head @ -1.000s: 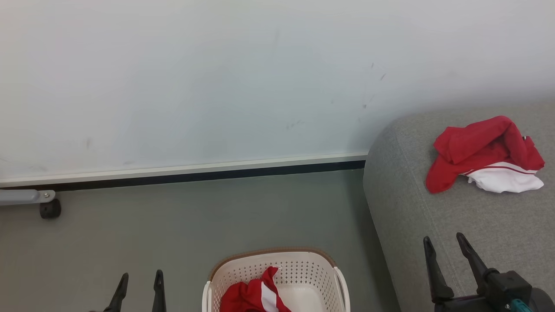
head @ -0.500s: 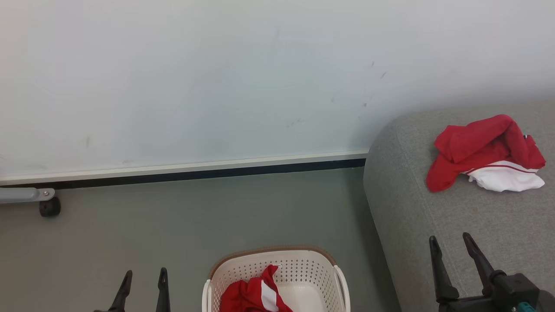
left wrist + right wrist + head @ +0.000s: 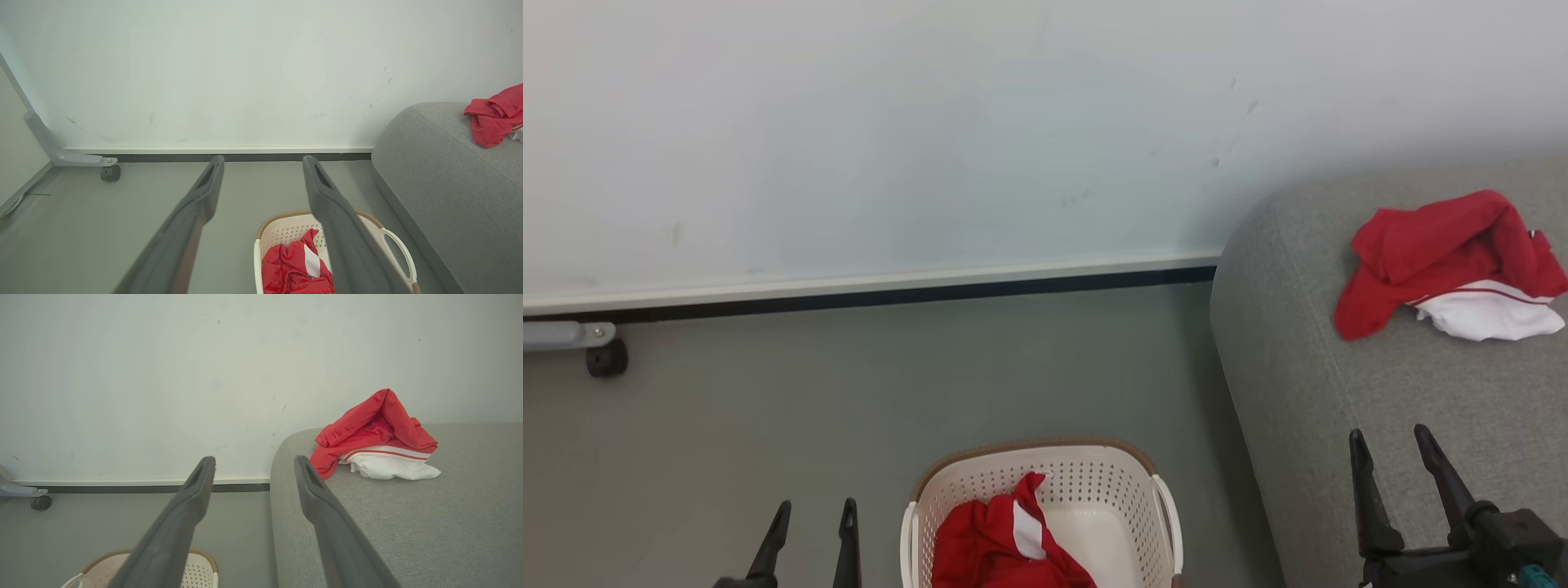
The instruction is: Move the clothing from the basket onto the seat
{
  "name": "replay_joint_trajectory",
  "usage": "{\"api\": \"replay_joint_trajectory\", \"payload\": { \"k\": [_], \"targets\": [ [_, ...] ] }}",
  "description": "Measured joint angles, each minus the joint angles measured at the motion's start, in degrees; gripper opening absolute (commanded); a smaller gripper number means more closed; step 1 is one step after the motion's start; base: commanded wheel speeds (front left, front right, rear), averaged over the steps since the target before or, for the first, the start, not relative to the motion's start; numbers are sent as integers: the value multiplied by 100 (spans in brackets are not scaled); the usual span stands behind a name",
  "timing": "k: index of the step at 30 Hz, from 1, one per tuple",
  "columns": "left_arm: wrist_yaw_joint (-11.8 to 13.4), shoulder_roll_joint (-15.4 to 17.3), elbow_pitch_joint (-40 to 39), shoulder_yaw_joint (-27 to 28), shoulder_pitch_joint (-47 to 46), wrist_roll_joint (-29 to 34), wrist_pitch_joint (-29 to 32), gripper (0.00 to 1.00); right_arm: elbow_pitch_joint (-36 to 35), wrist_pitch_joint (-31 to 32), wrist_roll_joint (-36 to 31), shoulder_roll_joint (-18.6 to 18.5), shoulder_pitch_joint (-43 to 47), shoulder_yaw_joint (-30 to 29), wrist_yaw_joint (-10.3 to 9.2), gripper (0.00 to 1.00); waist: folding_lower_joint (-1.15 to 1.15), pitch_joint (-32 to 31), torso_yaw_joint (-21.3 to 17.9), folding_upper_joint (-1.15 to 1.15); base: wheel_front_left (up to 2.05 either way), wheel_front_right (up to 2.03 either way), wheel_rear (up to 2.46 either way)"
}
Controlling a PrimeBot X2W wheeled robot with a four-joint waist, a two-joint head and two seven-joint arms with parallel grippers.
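A cream-white perforated basket (image 3: 1127,490) with a brown rim stands on the floor at the bottom centre. Red clothing with a white panel (image 3: 996,543) lies bunched in its left half. A second red and white garment (image 3: 1445,265) rests crumpled on the grey seat (image 3: 1339,392) at the right. My left gripper (image 3: 814,514) hangs open and empty over the floor, left of the basket. Over the seat's front, my right gripper (image 3: 1392,445) is open too, holding nothing. The left wrist view has the basket (image 3: 282,232) with its clothing (image 3: 294,267) low between the fingers; the right wrist view has the seat's garment (image 3: 376,437).
A pale wall with a white and dark skirting strip (image 3: 874,290) runs behind the grey floor. A grey metal leg with a black caster (image 3: 605,358) stands at the far left by the wall. The seat's rounded corner (image 3: 1241,269) lies close to the basket's right side.
The whole head picture has slid upward, so the camera tilted down and more of the basket shows. Both grippers stay open and empty; the clothing has not moved.
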Motion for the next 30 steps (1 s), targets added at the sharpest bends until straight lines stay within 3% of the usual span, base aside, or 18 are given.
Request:
{"api": "replay_joint_trajectory", "payload": {
  "k": [12,30],
  "targets": [
    [-211,-34,344,-427,-855,307,16,100,-452,0,-62,-15,-249,-116,-1,100,0,776,-88,0,0,0,0],
    [-706,-382,2151,-1282,-2622,802,783,100,-1158,-42,-135,-55,-814,-413,-7,100,1,2314,-613,1,0,0,0]
  ]
}}
